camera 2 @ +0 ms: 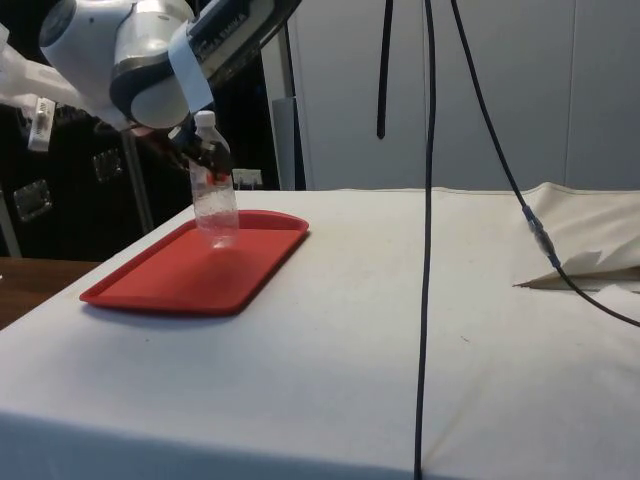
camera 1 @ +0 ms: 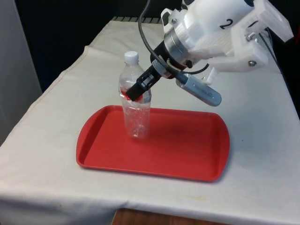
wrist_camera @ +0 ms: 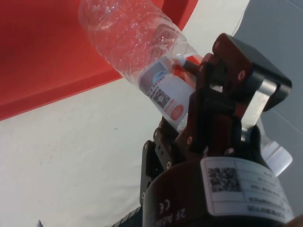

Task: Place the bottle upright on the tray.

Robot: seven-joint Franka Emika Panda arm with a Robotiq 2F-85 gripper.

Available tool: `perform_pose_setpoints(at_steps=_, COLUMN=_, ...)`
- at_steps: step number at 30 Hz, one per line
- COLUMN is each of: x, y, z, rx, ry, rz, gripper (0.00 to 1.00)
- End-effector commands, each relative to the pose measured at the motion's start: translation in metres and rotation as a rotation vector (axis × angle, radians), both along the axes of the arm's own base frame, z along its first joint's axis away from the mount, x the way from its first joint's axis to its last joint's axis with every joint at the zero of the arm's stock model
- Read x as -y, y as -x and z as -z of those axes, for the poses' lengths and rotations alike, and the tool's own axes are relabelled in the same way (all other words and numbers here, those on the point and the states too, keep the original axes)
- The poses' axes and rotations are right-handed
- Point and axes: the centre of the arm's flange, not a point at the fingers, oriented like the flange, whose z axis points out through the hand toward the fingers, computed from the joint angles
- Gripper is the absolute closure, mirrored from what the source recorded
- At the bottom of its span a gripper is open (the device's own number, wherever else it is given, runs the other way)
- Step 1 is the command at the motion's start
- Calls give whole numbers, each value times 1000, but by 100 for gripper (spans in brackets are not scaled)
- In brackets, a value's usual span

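Observation:
A clear plastic bottle (camera 1: 137,117) with a white cap and a red-and-white label stands upright on the red tray (camera 1: 187,154), in the part towards the front view's left. Its base rests on the tray floor. My gripper (camera 1: 133,93) reaches in at a slant from the front view's right and is shut on the bottle at its label, just below the shoulder. From the side, the bottle (camera 2: 215,215) stands near the tray's (camera 2: 170,285) far end with the gripper (camera 2: 205,160) at its upper part. At the wrist, the fingers (wrist_camera: 208,90) clasp the labelled part of the bottle (wrist_camera: 128,38).
The tray lies in the middle of the white cloth, with bare cloth on all sides. In the side view a black cable (camera 2: 428,200) hangs down in front of the table, and another cable (camera 2: 545,245) lies over a fold in the cloth.

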Motion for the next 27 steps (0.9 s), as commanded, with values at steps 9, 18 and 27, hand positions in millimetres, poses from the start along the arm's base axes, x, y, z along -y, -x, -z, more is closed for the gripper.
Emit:
perform_pose_setpoints(at_steps=9, x=0, y=0, z=11, rx=-7, ry=1, rz=1, gripper=100)
perform_pose_setpoints(at_steps=18, x=0, y=1, z=15, rx=-15, ry=3, rz=0, gripper=100)
perform_pose_setpoints(at_steps=27, x=0, y=1, z=17, rx=-19, ry=4, rz=1, gripper=100)
